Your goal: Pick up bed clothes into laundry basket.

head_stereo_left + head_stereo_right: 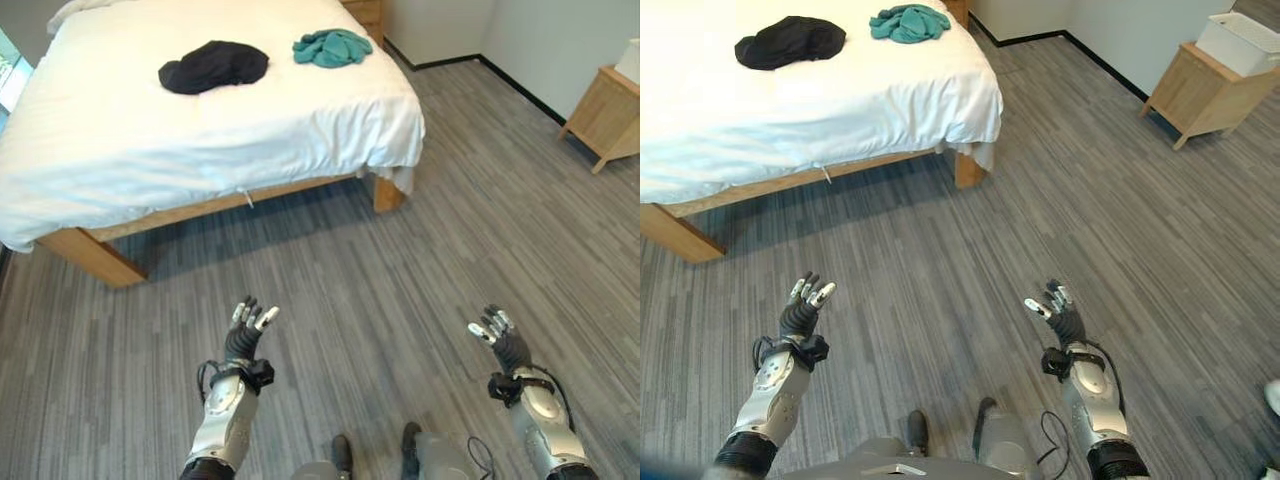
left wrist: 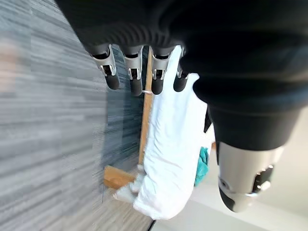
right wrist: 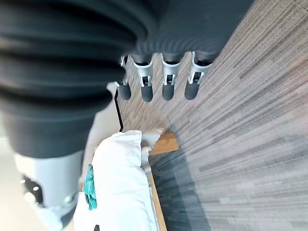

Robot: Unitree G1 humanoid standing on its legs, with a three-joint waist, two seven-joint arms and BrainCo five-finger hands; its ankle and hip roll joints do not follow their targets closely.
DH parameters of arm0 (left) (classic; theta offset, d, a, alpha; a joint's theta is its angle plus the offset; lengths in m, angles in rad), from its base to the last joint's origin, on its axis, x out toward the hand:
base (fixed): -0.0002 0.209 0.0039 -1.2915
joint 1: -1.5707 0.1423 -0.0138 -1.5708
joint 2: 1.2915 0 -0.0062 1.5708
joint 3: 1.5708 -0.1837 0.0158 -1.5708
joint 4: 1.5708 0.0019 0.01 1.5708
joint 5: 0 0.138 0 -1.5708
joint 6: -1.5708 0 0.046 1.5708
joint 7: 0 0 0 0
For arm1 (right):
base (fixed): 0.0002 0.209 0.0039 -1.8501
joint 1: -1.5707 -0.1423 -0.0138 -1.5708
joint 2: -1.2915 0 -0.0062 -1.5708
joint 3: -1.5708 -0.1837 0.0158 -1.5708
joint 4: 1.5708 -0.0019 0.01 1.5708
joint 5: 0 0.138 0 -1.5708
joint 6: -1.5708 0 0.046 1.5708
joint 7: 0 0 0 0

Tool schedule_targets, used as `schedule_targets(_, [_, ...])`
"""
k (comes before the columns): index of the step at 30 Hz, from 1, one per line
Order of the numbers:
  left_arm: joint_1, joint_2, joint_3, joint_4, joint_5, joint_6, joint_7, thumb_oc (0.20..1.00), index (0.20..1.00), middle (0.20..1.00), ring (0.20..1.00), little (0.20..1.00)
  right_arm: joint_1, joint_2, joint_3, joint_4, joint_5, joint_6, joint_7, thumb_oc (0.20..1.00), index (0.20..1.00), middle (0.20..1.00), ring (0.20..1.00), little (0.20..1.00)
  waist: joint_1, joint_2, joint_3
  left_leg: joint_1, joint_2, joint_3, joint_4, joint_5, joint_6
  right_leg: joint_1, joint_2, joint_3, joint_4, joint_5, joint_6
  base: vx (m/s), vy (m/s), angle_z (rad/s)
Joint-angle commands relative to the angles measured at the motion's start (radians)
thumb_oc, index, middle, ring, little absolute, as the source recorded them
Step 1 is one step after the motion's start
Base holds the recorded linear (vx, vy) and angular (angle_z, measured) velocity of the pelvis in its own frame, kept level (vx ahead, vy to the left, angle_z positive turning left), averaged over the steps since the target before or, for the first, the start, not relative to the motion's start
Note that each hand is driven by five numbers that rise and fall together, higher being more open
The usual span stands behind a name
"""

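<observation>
While grey striped flooring (image 1: pixel 440 250) covers the lower and right parts of the left eye view, a wide bed (image 1: pixel 200 120) under a white sheet takes up the upper left, resting on a pale wooden frame (image 1: pixel 90 255) whose leg shows at the near right corner. At the upper right edge of the frame a small wooden side table (image 1: pixel 1200 95) stands against the wall, and in the right eye view a white box (image 1: pixel 1245 42) sits on top of it.

On the sheet lie two garments, well apart from both hands. A black garment (image 1: pixel 213 66) is bunched near the top centre of the frame, and a smaller teal garment (image 1: pixel 332 47) lies crumpled just to the right of it, close to the right edge of the mattress.

Low in the frame, the left hand (image 1: pixel 246 332) is raised over bare floor at lower centre-left, its fingers straight and spread, holding nothing. The right hand (image 1: pixel 500 335) is raised at lower right, fingers likewise loose and extended, empty.
</observation>
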Motion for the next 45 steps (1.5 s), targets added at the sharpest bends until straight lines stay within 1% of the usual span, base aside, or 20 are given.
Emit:
schedule_targets(1, [-0.006,0.058,0.029,-0.038,0.048,-0.040,0.002,1.000,1.000,1.000,1.000,1.000,-0.038,0.036,0.023,-0.034,0.069,-0.024,0.030,1.000,1.000,1.000,1.000,1.000,-0.006,-0.037,-0.006,0.040,0.013,-0.061,0.028,-0.039,-0.021,0.005,-0.059,0.007,-0.132,0.183,0.051,0.45,-0.136,-0.03])
schedule_targets(5, [-0.048,0.056,0.014,-0.022,0.054,-0.050,0.004,1.000,1.000,1.000,1.000,1.000,-0.039,0.027,0.033,-0.022,0.078,-0.025,0.027,1.000,1.000,1.000,1.000,1.000,-0.072,-0.053,-0.013,0.154,0.054,-0.128,-0.011,-0.074,-0.085,-0.074,0.018,0.002,-0.506,0.229,0.073,0.47,-0.175,0.20])
schedule_targets(11, [-0.053,0.047,-0.010,-0.041,0.074,-0.051,0.005,1.000,1.000,1.000,1.000,1.000,0.002,0.019,0.003,-0.067,0.103,-0.031,0.048,1.000,1.000,1.000,1.000,1.000,-0.123,-0.041,-0.043,0.221,0.125,-0.184,0.025,-0.065,-0.132,-0.089,0.058,0.003,-0.531,0.277,0.061,0.48,-0.190,0.51])
schedule_targets(13, [-0.034,0.019,-0.010,-0.044,0.054,-0.046,0.005,1.000,1.000,1.000,1.000,1.000,0.003,0.013,0.000,-0.027,0.111,-0.034,0.050,1.000,1.000,1.000,1.000,1.000,-0.120,-0.020,-0.071,0.180,0.194,-0.187,0.199,0.103,-0.179,-0.057,0.099,-0.033,-0.494,0.226,0.009,0.52,-0.361,0.75])
schedule_targets(14, [-0.024,0.006,-0.011,-0.081,-0.009,-0.040,-0.012,1.000,1.000,1.000,1.000,1.000,-0.011,-0.008,-0.006,-0.026,0.132,-0.039,0.032,1.000,1.000,1.000,1.000,1.000,-0.095,-0.045,-0.056,0.015,0.222,-0.160,0.561,0.246,-0.178,0.042,0.113,-0.067,-0.509,0.179,-0.050,0.52,-0.419,0.50])
schedule_targets(16, [-0.024,0.007,-0.011,-0.081,-0.009,-0.039,-0.012,1.000,1.000,1.000,1.000,1.000,-0.012,-0.007,-0.006,-0.026,0.132,-0.039,0.032,1.000,1.000,1.000,1.000,1.000,-0.100,-0.049,-0.059,0.008,0.218,-0.166,0.562,0.249,-0.178,0.039,0.107,-0.070,-0.510,0.180,-0.049,0.31,-0.332,0.07])
schedule_targets(17, [-0.010,0.023,-0.015,-0.124,-0.005,-0.029,-0.038,1.000,1.000,1.000,1.000,1.000,0.002,-0.018,-0.007,-0.043,0.157,-0.049,0.055,1.000,1.000,1.000,1.000,1.000,-0.055,-0.079,-0.015,-0.126,0.247,-0.124,0.794,0.251,-0.143,0.133,0.138,-0.077,-0.531,0.125,-0.104,0.46,-0.480,-0.45])
schedule_targets(20, [-0.005,0.029,-0.019,-0.154,-0.009,-0.035,-0.033,1.000,1.000,1.000,1.000,1.000,0.006,-0.055,-0.026,-0.089,0.139,-0.046,0.040,1.000,1.000,1.000,1.000,1.000,-0.006,-0.100,0.038,-0.386,0.235,-0.083,0.858,0.181,-0.132,0.211,0.141,-0.039,-0.554,0.066,-0.117,0.47,-0.288,-0.09])
schedule_targets(23, [0.009,0.010,-0.056,-0.134,-0.015,-0.031,-0.043,1.000,1.000,1.000,1.000,1.000,0.036,0.005,-0.053,-0.093,0.352,-0.052,0.097,1.000,1.000,1.000,1.000,1.000,0.047,-0.078,0.019,-0.502,0.156,-0.051,0.512,0.187,-0.138,0.321,0.142,-0.003,-0.570,-0.010,-0.102,0.55,0.065,-0.17])
schedule_targets(24, [0.010,0.010,-0.056,-0.134,-0.014,-0.031,-0.043,1.000,1.000,1.000,1.000,1.000,0.037,0.005,-0.054,-0.094,0.352,-0.052,0.097,1.000,1.000,1.000,1.000,1.000,0.048,-0.080,0.019,-0.498,0.154,-0.049,0.508,0.188,-0.138,0.323,0.140,-0.002,-0.570,-0.010,-0.102,0.79,0.145,-0.04])
schedule_targets(25, [0.031,0.015,-0.061,-0.143,-0.005,-0.025,-0.064,1.000,1.000,1.000,1.000,1.000,0.056,0.003,-0.054,-0.082,0.333,-0.050,0.104,1.000,1.000,1.000,1.000,1.000,0.083,-0.061,0.003,-0.496,0.074,-0.075,0.282,0.225,-0.131,0.382,0.165,0.021,-0.588,-0.034,-0.091,0.42,0.083,-0.28])
schedule_targets(27, [0.041,0.025,-0.066,-0.150,0.021,-0.013,-0.090,1.000,1.000,1.000,1.000,1.000,0.058,0.005,-0.060,-0.083,0.338,-0.044,0.109,1.000,1.000,1.000,1.000,1.000,0.104,-0.041,-0.022,-0.486,0.048,-0.063,0.130,0.288,-0.146,0.447,0.191,0.044,-0.604,-0.056,-0.081,0.60,0.092,-0.68])
schedule_targets(30, [0.044,0.040,-0.069,-0.154,0.044,-0.003,-0.111,1.000,1.000,1.000,1.000,1.000,0.050,0.011,-0.068,-0.078,0.328,-0.036,0.125,1.000,1.000,1.000,1.000,1.000,0.110,-0.042,-0.042,-0.455,0.047,-0.013,0.156,0.286,-0.140,0.486,0.177,0.057,-0.590,-0.072,-0.066,0.47,0.088,-0.43])
schedule_targets(31, [0.061,0.046,-0.067,-0.165,0.031,0.005,-0.132,1.000,1.000,1.000,1.000,1.000,0.053,0.024,-0.069,-0.081,0.326,-0.022,0.134,1.000,1.000,1.000,1.000,1.000,0.120,-0.059,-0.064,-0.424,0.035,-0.013,0.168,0.245,-0.108,0.490,0.148,0.067,-0.552,-0.076,-0.044,0.46,0.156,-0.46])
schedule_targets(34, [0.042,0.060,-0.095,-0.146,0.060,0.019,-0.142,1.000,1.000,1.000,1.000,1.000,0.049,0.062,-0.056,-0.060,0.324,-0.029,0.127,1.000,1.000,1.000,1.000,1.000,0.104,-0.076,-0.082,-0.326,0.006,0.001,0.172,0.162,-0.033,0.391,0.071,0.094,-0.188,0.102,0.041,0.41,0.239,-1.30])
schedule_targets(36, [-0.015,0.071,-0.125,-0.127,0.078,0.017,-0.137,1.000,1.000,1.000,1.000,1.000,0.054,0.085,-0.045,-0.086,0.328,-0.019,0.137,1.000,1.000,1.000,1.000,1.000,0.042,-0.017,-0.057,-0.210,0.028,-0.034,0.118,0.132,-0.006,0.223,0.092,0.125,0.064,0.152,0.010,0.37,0.248,-0.49])
schedule_targets(38, [-0.023,0.074,-0.133,-0.129,0.079,0.015,-0.143,1.000,1.000,1.000,1.000,1.000,0.061,0.080,-0.048,-0.087,0.316,-0.017,0.139,1.000,1.000,1.000,1.000,1.000,0.027,-0.012,-0.050,-0.186,0.019,-0.058,0.115,0.128,-0.002,0.181,0.089,0.122,0.086,0.127,0.007,0.27,0.063,0.67])
schedule_targets(41, [-0.058,0.079,-0.167,-0.125,0.076,0.013,-0.161,1.000,1.000,1.000,1.000,1.000,0.083,0.071,-0.062,-0.089,0.306,-0.016,0.137,1.000,1.000,1.000,1.000,1.000,-0.029,-0.009,-0.055,-0.119,-0.001,-0.137,0.089,0.100,-0.015,0.143,0.088,0.162,-0.117,0.065,-0.014,0.41,-0.100,0.90])
schedule_targets(44, [-0.100,0.092,-0.190,-0.104,0.100,-0.009,-0.157,1.000,1.000,1.000,1.000,1.000,0.129,0.068,-0.098,-0.113,0.278,-0.032,0.140,1.000,1.000,1.000,1.000,1.000,-0.076,-0.041,-0.061,-0.079,-0.046,-0.235,0.083,0.070,-0.025,0.187,0.139,0.369,-0.406,0.050,0.016,0.29,-0.115,1.67])
schedule_targets(45, [-0.088,0.077,-0.206,-0.110,0.100,0.006,-0.182,1.000,1.000,1.000,1.000,1.000,0.131,0.067,-0.101,-0.097,0.294,-0.015,0.146,1.000,1.000,1.000,1.000,1.000,-0.063,-0.048,-0.073,-0.076,-0.048,-0.253,0.071,0.070,-0.025,0.216,0.135,0.376,-0.418,0.061,0.027,0.26,-0.159,1.50])
